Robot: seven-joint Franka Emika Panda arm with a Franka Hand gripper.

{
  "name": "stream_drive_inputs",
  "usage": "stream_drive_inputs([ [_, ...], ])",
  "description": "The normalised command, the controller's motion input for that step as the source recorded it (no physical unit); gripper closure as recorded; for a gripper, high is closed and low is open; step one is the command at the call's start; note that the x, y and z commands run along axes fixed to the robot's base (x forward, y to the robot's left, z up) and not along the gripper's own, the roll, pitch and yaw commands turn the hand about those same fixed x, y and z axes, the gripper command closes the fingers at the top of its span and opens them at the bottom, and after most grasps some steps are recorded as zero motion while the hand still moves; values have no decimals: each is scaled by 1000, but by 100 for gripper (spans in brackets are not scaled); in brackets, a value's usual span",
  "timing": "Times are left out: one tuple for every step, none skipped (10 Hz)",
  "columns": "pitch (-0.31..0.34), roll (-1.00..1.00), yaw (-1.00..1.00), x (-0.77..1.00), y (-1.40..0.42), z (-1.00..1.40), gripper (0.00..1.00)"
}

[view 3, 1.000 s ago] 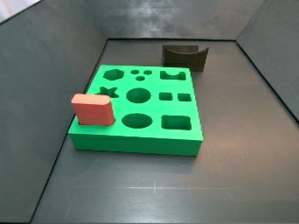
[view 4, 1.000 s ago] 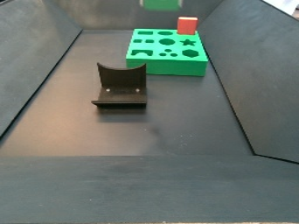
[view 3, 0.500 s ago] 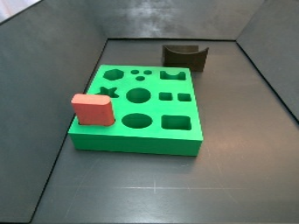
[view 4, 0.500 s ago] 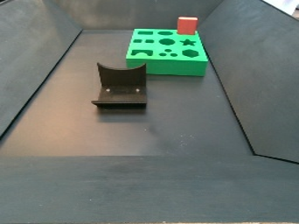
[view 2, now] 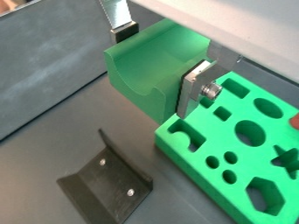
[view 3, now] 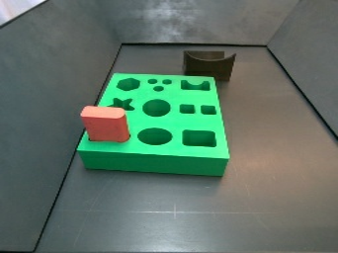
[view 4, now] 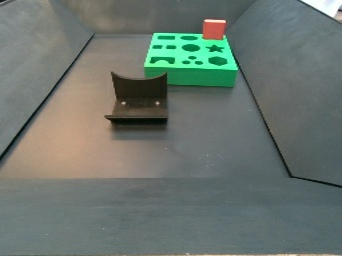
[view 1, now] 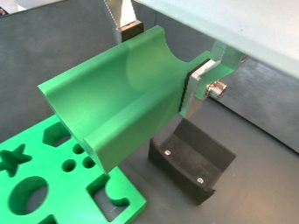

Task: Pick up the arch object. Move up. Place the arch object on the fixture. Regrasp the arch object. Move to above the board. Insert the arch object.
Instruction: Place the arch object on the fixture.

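Observation:
In both wrist views my gripper is shut on the arch object, a green block with a curved notch, clamped between the silver fingers. It hangs well above the floor, over the gap between the board and the fixture. Both side views show the board and the fixture, but neither the gripper nor the arch object.
A red block stands on one corner of the board. Dark sloping walls enclose the floor on all sides.
A green shape at the top edge of an earlier side view has risen out of view. Board, fixture and red block have not moved.

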Motion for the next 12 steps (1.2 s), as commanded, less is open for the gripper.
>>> stream_drive_inputs([
  [47,-1000,69,320,1000,-542,100],
  [40,-1000,53,303,1000,-474,100],
  [51,-1000,45,264,1000,-400,100],
  [64,-1000,37,224,1000,-363,100],
  [83,-1000,27,183,866,-270,100],
  [137,-1000,7,146,609,-138,100],
  [178,-962,-17,130,438,-65,100],
  [181,-781,-37,113,277,-42,100],
  [164,-602,-62,103,122,-34,100],
  [131,-343,-81,84,57,-20,100],
  [103,-241,-90,66,48,-2,100],
  [3,-1000,-169,99,65,-1000,100],
])
